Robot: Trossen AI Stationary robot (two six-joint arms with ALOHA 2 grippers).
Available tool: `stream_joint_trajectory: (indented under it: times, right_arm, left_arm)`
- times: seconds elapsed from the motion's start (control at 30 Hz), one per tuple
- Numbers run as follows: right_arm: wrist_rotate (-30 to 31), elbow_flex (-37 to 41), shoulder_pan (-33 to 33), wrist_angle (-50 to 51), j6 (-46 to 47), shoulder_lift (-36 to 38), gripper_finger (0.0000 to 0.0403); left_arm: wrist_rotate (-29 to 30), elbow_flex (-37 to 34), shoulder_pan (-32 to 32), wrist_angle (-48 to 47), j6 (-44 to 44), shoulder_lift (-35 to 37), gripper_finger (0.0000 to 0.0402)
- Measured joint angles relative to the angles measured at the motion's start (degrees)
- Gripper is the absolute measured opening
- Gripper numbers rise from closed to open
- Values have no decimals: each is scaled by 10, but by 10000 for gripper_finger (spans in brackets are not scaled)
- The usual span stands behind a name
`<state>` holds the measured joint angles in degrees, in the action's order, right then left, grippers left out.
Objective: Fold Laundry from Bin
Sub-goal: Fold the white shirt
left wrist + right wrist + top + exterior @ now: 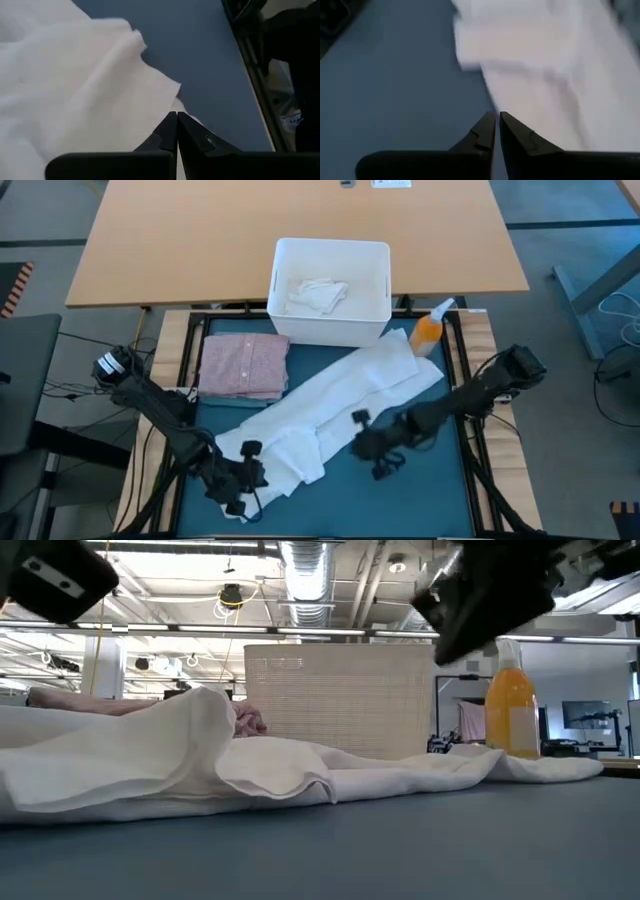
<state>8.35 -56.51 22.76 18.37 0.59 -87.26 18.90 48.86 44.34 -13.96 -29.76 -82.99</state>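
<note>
We see the pink shirt (244,366) folded at ten o'clock; the white cloth (340,395) sprawls mid-mat, unfolded, more waiting in the bin (331,252) at twelve. Left gripper (243,478) pinches its corner; right gripper (372,448) hovers clenched, empty.

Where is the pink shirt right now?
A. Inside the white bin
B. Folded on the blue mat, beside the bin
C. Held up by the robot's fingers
B: the pink shirt lies folded on the blue mat, just in front of the bin, touched by neither arm.
</note>
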Motion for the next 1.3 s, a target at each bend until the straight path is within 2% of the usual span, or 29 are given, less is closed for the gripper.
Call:
stream_joint_trajectory:
  times: [0.2, 0.37, 0.53, 0.63, 0.8, 1.07, 1.2, 1.3]
  right_arm:
    - [121, 0, 72, -190, -82, -85, 74]
    - [131, -1, 89, -302, -84, -148, 115]
    - [190, -1, 95, -418, -132, -229, 162]
    - [218, -2, 98, -469, -157, -264, 184]
    - [217, -30, 98, -471, -138, -304, 199]
    - [216, -58, 103, -444, -141, -330, 192]
    - [215, -58, 96, -429, -135, -331, 178]
    - [215, -59, 90, -413, -124, -330, 149]
  left_arm:
    - [-3, 0, 15, 74, 15, -47, 31]
    - [-7, 0, 11, 145, 73, -91, 91]
    - [-1, 0, 2, 174, 132, -118, 151]
    - [12, 0, -2, 176, 154, -118, 173]
    - [51, 0, -2, 179, 157, -118, 180]
    - [72, 0, -2, 177, 157, -118, 181]
    - [86, 0, -2, 177, 157, -118, 181]
    - [88, 0, -2, 177, 157, -118, 181]
